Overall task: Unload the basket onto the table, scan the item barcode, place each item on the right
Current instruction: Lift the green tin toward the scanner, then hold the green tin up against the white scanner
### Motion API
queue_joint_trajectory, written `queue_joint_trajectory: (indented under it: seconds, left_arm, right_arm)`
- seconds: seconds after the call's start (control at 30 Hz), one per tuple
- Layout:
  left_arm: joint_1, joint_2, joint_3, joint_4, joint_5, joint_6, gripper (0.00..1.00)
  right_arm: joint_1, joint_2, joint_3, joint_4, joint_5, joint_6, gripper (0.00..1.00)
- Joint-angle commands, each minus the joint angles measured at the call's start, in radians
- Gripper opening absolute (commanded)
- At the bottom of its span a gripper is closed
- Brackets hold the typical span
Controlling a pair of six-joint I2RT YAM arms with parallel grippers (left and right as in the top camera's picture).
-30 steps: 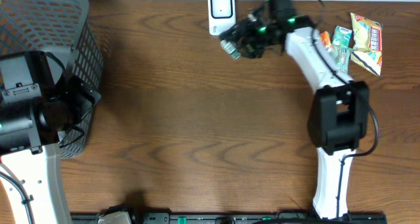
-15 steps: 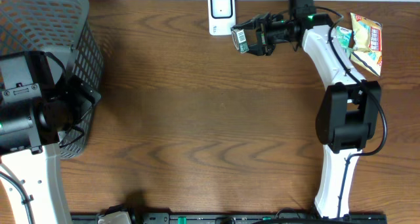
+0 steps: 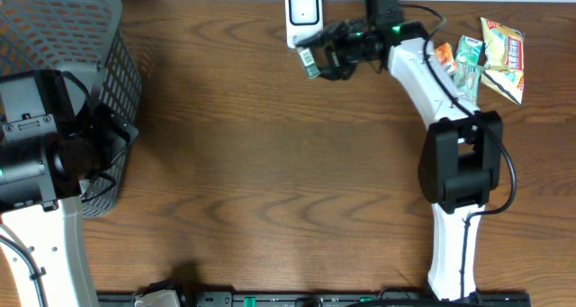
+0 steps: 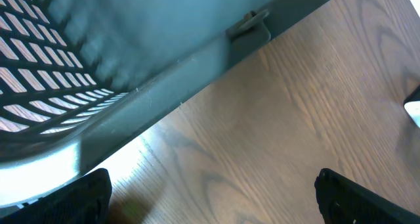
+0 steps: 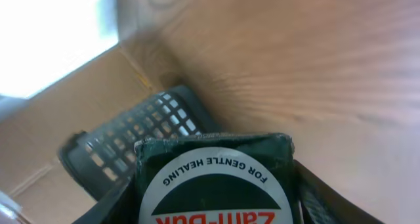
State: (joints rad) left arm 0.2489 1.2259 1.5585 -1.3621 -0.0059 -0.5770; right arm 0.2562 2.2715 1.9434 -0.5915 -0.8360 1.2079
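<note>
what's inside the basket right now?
The visible part of the basket shows only grey mesh with the wood showing through, and no items. The left arm covers its near end, so that part cannot be checked.

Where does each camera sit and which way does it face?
Overhead: above the table, looking straight down; both arms show, right fingers holding the Zam-Buk box near the scanner.
Left wrist: on the left arm, facing the basket rim and tabletop; open left fingers at the bottom corners.
Right wrist: on the right arm, looking across the table toward the basket; the box, between its fingers, fills the foreground.
Shared: all three show the basket.
</note>
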Motion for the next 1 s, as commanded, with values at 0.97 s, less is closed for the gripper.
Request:
queue_joint_trajectory:
  seconds: [0.97]
  left_arm:
    - [0.005, -0.005, 0.011, -0.003, -0.006, -0.004, 0.98]
  right_arm:
    - [0.169, 0.307, 0.005, 1.28, 1.182, -1.173, 0.51]
